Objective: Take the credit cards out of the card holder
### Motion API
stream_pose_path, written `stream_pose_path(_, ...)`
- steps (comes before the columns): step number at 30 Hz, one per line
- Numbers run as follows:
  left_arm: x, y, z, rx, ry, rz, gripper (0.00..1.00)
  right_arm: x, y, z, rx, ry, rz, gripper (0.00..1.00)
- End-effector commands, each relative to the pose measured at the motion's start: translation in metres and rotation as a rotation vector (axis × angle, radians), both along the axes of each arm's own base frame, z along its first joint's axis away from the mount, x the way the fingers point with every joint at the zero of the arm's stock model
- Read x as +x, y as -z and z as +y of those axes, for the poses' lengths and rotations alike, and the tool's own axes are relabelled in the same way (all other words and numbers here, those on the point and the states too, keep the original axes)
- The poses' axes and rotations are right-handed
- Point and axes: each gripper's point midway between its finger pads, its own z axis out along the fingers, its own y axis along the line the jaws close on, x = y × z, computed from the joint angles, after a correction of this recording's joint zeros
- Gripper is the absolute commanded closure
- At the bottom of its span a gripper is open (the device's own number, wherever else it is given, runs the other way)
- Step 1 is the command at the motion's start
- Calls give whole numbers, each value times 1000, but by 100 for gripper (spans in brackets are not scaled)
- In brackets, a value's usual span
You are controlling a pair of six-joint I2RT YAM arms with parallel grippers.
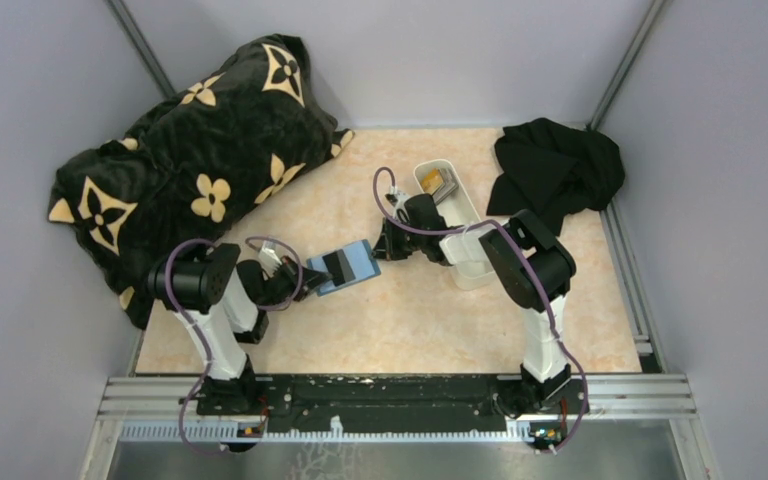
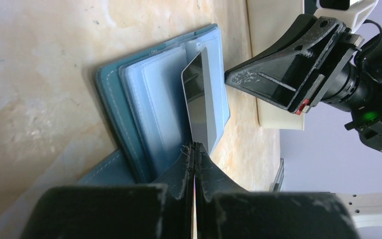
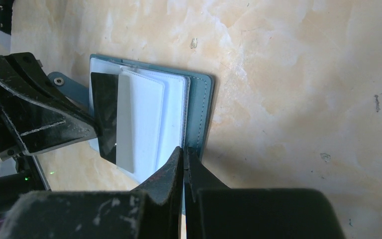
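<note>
Left jaws grip card (image 2: 199,105); right jaws at holder (image 2: 144,104).

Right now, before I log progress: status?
Left tool shut on dark card, tilted up over open card holder. Right tool shut, tip at holder's edge. Nothing blocking.

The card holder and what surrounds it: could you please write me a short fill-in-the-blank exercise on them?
1. The card holder lies ___ on the table.
2. The ___ gripper is shut on a dark card.
3. In the top view, the white tray lies to the card holder's ___.
Missing words: open; left; right.
</note>
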Motion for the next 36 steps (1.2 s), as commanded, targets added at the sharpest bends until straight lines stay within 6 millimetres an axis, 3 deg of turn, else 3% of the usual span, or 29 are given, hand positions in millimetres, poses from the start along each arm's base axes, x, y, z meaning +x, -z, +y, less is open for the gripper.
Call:
stream_pose_path(1, -8, 10, 14, 94, -6, 21, 100, 4, 27, -16, -77, 41, 20, 100)
stream_pose_path(7, -9, 9, 23, 132, -12, 28, 100, 6, 4, -9, -41, 21, -23, 100)
stream_pose_path(15, -10, 2, 40, 146, -36, 24, 100, 6, 2, -7, -34, 11, -23, 100)
stream_pose_path(23, -9, -25, 38, 118, -12, -36, 100, 7, -9, 1, -15, -8, -41, 100)
stream_pose_path(26, -9, -42, 32, 68, 6, -94, 100, 7, -20, 4, 4, -19, -72, 100)
stream_pose_path(30, -6, -61, 28, 19, 12, -179, 100, 10, -52, 4, 91, -7, -162, 100)
stream_pose_path(36, 2, -51, 28, 23, 17, -149, 100, 8, -72, 10, 173, -38, -192, 100)
